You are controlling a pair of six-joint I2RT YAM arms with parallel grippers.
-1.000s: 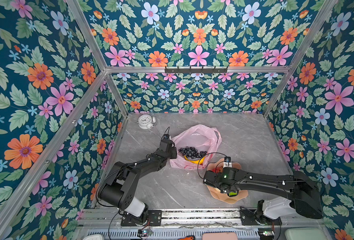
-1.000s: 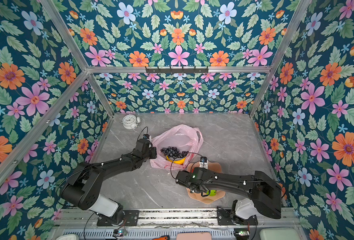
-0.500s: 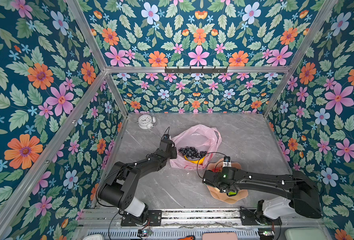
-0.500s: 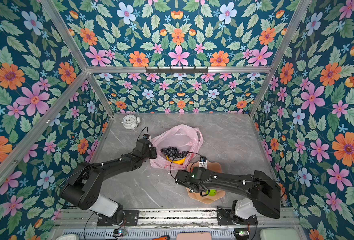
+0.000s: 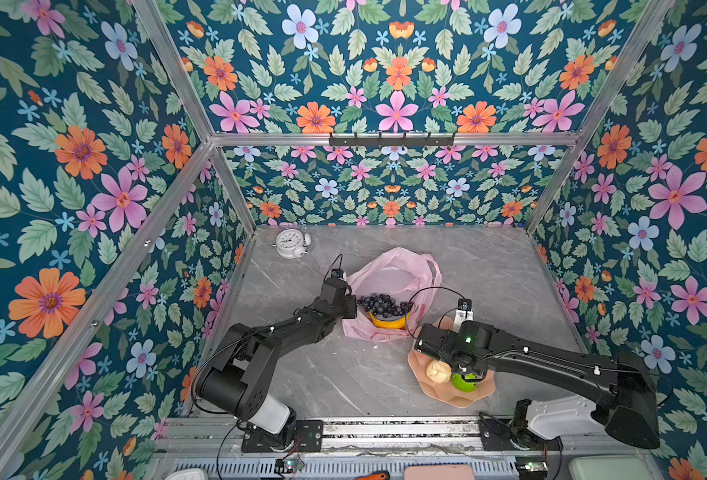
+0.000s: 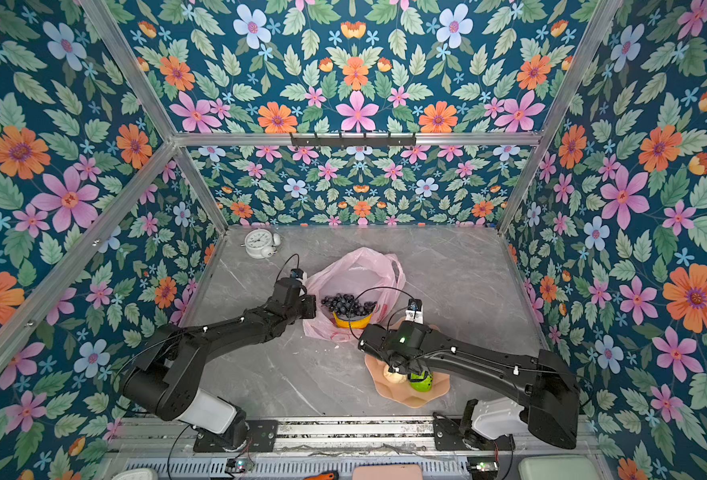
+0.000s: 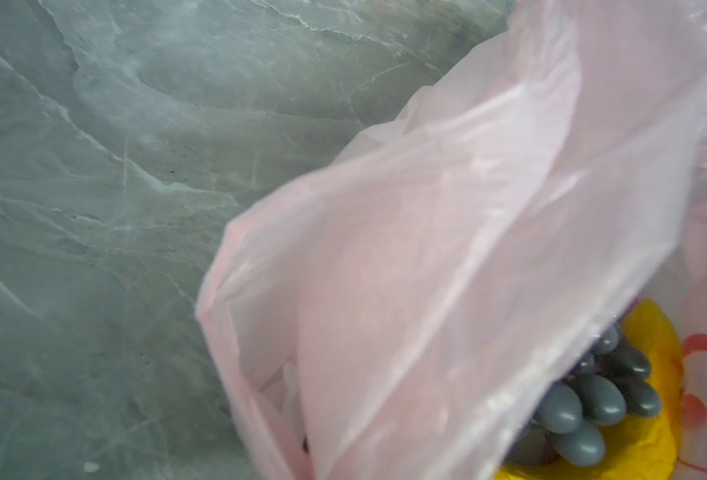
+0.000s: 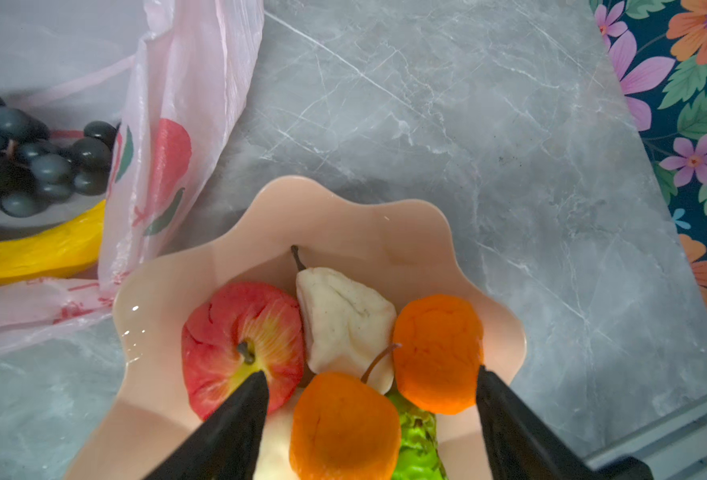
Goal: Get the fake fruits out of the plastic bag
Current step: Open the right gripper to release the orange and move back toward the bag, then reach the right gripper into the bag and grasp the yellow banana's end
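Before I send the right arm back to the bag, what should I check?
1. Right gripper over the bowl, jaws open, empty: ok.
2. Orange under the jaws lies in bowl: ok.
3. Left gripper shut on plastic bag rim: ok.
4. Bag mouth open, grape bunch and banana exposed: ok.
5. Bag emptied: not ok, both are inside.
6. Other fruit beneath them: cannot tell.

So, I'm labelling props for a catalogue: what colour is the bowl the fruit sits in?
Plain glossy peach-pink with no print; the bowl shows best in the right wrist view.
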